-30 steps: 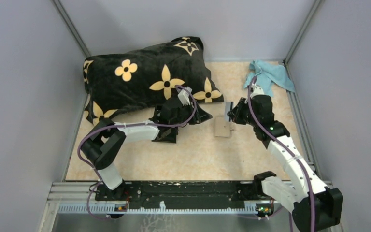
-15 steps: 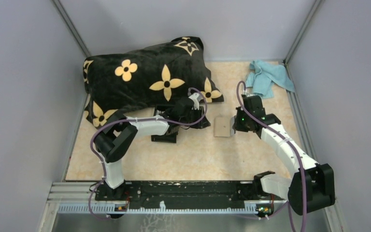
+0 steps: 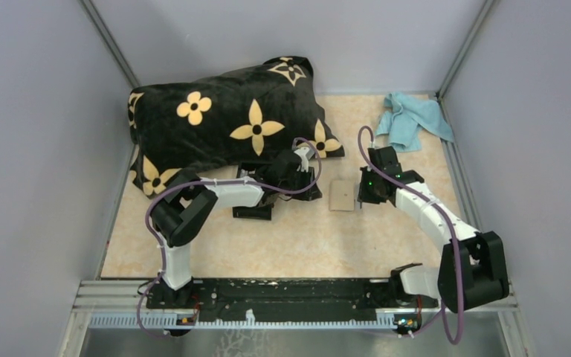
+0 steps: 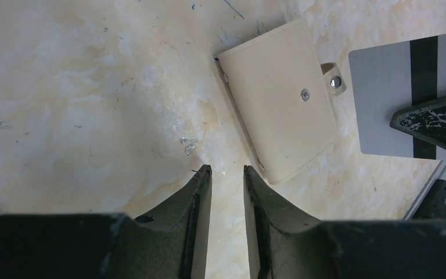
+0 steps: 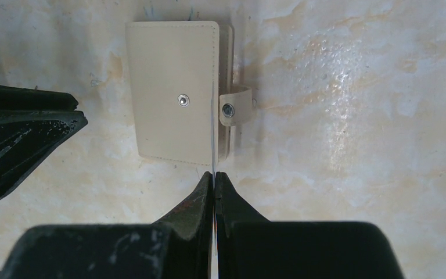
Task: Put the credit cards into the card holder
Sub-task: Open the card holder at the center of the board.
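My left gripper (image 4: pixel 227 170) had narrowed to a slim, empty gap. My right gripper (image 5: pixel 215 174), clamping the grey card (image 4: pixel 386 93) edge-on, had drawn beside the beige wallet (image 4: pixel 279 99); insertion remained pending.

Grey card (image 4: pixel 383 87) partly behind right end effector (image 5: pixel 214 180); right wrist view shows only thin edge.

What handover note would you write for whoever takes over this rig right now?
Left gripper: jaws slightly apart, empty, low over the table beside the beige snap wallet.
Right gripper: shut on the grey striped card, held by the wallet's strap side.
Card holder: the beige snap wallet on the table between the grippers; clearly seen.
Done: one card picked up.
Left: no card in the holder yet.
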`<action>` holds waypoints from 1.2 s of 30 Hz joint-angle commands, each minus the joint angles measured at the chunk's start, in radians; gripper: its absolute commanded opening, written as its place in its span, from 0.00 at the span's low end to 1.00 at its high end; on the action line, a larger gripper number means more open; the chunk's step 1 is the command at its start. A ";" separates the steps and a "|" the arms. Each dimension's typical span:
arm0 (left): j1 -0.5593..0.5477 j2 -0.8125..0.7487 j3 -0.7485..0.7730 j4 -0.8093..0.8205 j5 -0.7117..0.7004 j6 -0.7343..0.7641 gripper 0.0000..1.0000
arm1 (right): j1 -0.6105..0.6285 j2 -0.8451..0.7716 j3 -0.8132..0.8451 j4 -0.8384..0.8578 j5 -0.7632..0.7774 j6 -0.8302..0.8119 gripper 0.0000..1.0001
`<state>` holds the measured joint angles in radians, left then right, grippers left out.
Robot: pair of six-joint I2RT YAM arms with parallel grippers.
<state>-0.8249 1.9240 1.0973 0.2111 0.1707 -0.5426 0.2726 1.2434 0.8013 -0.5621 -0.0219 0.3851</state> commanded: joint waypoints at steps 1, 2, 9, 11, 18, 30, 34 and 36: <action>-0.006 0.026 0.030 -0.009 0.022 0.024 0.33 | 0.001 0.024 0.031 0.059 0.019 -0.009 0.00; -0.006 0.029 0.032 -0.010 0.022 0.024 0.33 | 0.002 0.034 0.032 0.064 0.020 -0.009 0.00; -0.006 0.047 0.045 -0.012 0.029 0.028 0.33 | -0.006 0.075 0.029 0.088 0.028 -0.015 0.00; -0.006 0.053 0.049 -0.012 0.033 0.029 0.33 | -0.011 0.078 0.027 0.095 0.028 -0.018 0.00; -0.006 0.069 0.059 -0.012 0.042 0.027 0.33 | -0.023 0.102 0.013 0.120 0.016 -0.022 0.00; -0.006 0.081 0.065 -0.012 0.051 0.025 0.32 | -0.033 0.130 0.004 0.152 -0.014 -0.017 0.00; -0.006 0.084 0.064 -0.012 0.052 0.027 0.32 | -0.040 0.117 0.003 0.144 -0.008 -0.018 0.00; -0.007 0.084 0.064 -0.013 0.051 0.028 0.32 | -0.043 0.108 0.001 0.138 0.001 -0.020 0.00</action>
<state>-0.8249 1.9919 1.1316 0.1982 0.2073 -0.5282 0.2401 1.3708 0.7990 -0.4496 -0.0280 0.3763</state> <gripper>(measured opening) 0.321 0.008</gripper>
